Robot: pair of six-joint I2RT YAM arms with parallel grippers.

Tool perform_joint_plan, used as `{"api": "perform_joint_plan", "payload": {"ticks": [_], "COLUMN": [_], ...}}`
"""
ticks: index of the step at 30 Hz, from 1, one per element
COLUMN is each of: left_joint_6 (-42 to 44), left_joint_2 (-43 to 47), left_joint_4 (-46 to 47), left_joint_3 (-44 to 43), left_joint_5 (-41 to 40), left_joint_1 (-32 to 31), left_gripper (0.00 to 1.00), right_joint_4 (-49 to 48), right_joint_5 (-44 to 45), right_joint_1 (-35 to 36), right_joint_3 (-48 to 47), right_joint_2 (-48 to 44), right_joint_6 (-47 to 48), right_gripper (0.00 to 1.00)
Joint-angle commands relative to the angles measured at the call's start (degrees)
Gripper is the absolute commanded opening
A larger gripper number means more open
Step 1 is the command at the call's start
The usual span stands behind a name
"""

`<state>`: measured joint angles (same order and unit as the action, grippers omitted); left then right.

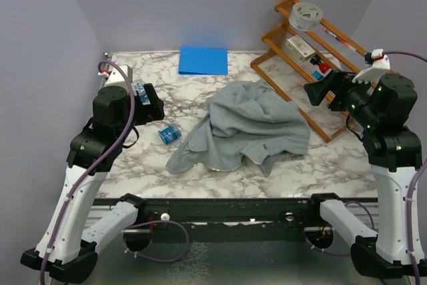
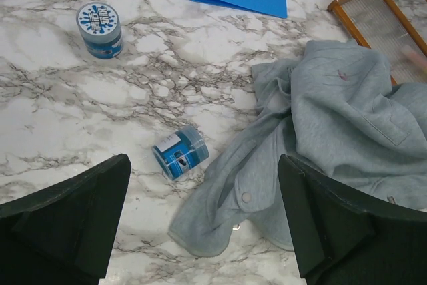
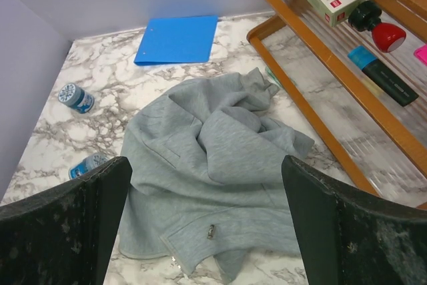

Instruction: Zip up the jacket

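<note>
The light grey-green jacket (image 1: 248, 127) lies crumpled in a heap in the middle of the marble table (image 1: 333, 158), with one flap trailing toward the front left. In the right wrist view a small metal zipper pull (image 3: 211, 231) shows on the jacket (image 3: 213, 158) near its front hem. The left wrist view shows the jacket's (image 2: 333, 125) trailing flap with a snap button (image 2: 246, 196). My left gripper (image 1: 151, 103) hovers open left of the jacket, nothing between its fingers (image 2: 100, 205). My right gripper (image 1: 319, 91) hovers open at the right, above the rack, also empty.
A small blue jar (image 1: 169, 134) lies on its side just left of the jacket; another (image 1: 140, 89) stands upright by the left gripper. A blue folder (image 1: 203, 60) lies at the back. A wooden rack (image 1: 293, 75) with a tape roll (image 1: 307, 15), box and markers stands back right.
</note>
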<state>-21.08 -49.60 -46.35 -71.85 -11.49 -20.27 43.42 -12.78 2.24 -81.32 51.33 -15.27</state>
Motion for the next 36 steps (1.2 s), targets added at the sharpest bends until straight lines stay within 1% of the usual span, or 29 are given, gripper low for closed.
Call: {"api": "perform_joint_plan", "payload": {"ticks": [1,6,8,10,13,20,23,26,29,33,34,36], "left_joint_6": [1.1,1.6,1.9,1.8,1.5,0.2,0.2,0.3,0.2,0.3,0.3,0.3], "left_joint_2": [0.8,2.1,2.6,3.2,4.0,3.8,3.9,3.7,2.0,-1.6,-2.4,-3.5], "left_joint_4": [0.5,1.3,1.4,1.8,3.7,6.6,8.3,10.7,14.2,18.6,19.4,20.5], "left_joint_3": [0.0,1.5,2.2,3.3,5.2,8.9,11.3,13.7,15.5,16.5,16.6,16.8], "left_joint_5": [-1.1,0.4,-0.3,-1.9,-2.5,-2.4,-1.6,0.5,4.4,10.5,11.4,13.0], "left_joint_1": [0.0,0.1,0.0,0.0,0.1,0.0,0.0,0.0,0.0,0.0,-0.1,-0.5], "left_gripper": [0.99,0.99,0.99,0.99,0.99,0.99,0.99,0.99,0.99,0.99,0.99,0.99], "right_joint_4": [0.7,1.6,1.4,0.0,1.7,0.6,-1.8,-2.3,-3.9,-6.2,-7.2,-8.7], "right_joint_5": [-0.7,-4.5,-4.1,-3.5,-4.8,-9.2,-8.2,-6.7,-5.7,-4.6,-4.0,0.4], "right_joint_1": [-0.3,-0.3,-0.2,-0.2,-0.3,-0.2,-0.1,0.0,0.3,1.3,2.4,8.0], "right_joint_3": [0.7,2.5,5.5,7.5,8.2,13.4,17.3,19.5,23.2,28.5,29.6,31.2], "right_joint_2": [-0.3,0.5,-0.4,-1.3,-0.6,2.0,1.2,1.0,1.5,3.8,4.3,5.0], "right_joint_6": [-0.8,-0.3,-1.5,-0.1,1.1,-3.9,-6.9,-8.1,-8.4,-7.5,-7.9,-9.3], "right_gripper": [1.0,1.0,0.95,0.98,0.99,0.96,0.96,0.97,1.0,1.0,1.0,1.0]}}
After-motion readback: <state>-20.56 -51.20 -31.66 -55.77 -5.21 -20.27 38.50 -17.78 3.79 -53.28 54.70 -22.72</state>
